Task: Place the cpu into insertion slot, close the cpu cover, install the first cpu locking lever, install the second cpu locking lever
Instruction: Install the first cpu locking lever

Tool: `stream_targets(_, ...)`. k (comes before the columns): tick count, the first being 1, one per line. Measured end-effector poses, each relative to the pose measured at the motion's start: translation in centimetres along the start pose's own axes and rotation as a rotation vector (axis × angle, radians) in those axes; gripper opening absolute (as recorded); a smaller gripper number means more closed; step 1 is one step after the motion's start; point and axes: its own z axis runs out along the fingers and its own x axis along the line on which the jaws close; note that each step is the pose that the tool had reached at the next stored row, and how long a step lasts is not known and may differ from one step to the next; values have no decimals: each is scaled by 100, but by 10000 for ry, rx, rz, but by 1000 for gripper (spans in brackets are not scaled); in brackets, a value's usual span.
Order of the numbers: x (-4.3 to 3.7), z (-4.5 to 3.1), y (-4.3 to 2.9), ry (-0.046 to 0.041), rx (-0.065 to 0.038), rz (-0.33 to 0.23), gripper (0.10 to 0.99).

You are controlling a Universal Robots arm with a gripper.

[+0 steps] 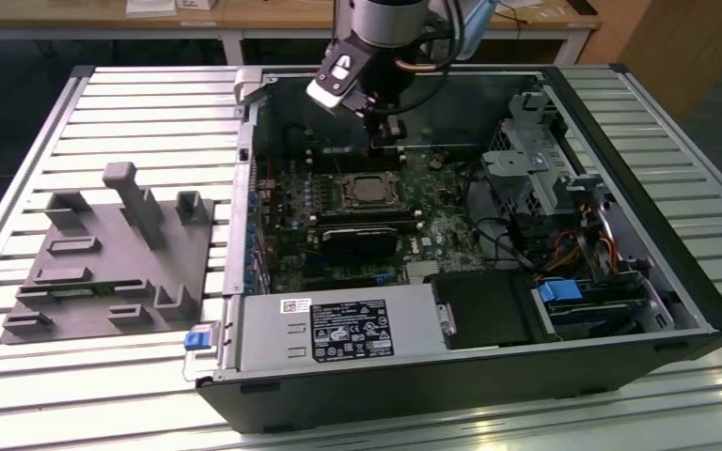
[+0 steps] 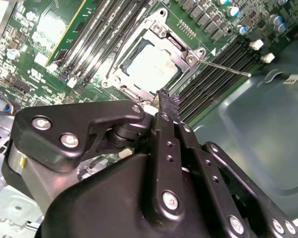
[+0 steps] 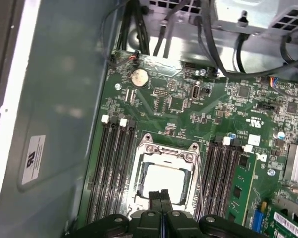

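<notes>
Jaws: together, the two black fingers pressed side by side with nothing between them, in both wrist views.
Gripper (image 1: 387,137) (image 2: 167,99) (image 3: 160,196): points down into the open computer case (image 1: 462,399); in the exterior view it hangs at about twelve o'clock from the socket, close by. In the first wrist view its tips overlap the near edge of the chip. Whether they touch it cannot be told.
Cpu (image 1: 368,192) (image 2: 151,64) (image 3: 164,179): lies flat in the insertion slot (image 1: 343,193), silver-grey top facing up. It is square, so it has no long axis; its edges run parallel to the memory slots (image 3: 114,168).
Cpu cover (image 2: 175,44) (image 3: 165,151): down flat over the chip, which shows through its window. Its longer sides follow the memory slots, along the nine-to-three line in the exterior view.
Locking lever (image 2: 223,68): a thin metal rod that leaves one corner of the cover and slants out over the neighbouring memory slots. Whether it is latched cannot be told.
Motherboard (image 3: 179,106): green, flat on the case floor; memory slots flank the socket at twelve and six o'clock in the exterior view.
Grey fixture (image 1: 110,254): on the slatted table (image 1: 148,103), at nine o'clock from the case, well apart from the gripper.
</notes>
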Motion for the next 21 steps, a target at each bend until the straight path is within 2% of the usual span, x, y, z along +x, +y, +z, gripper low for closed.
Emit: stream_targets(21,-1,0,0,37,64,-1672,106)
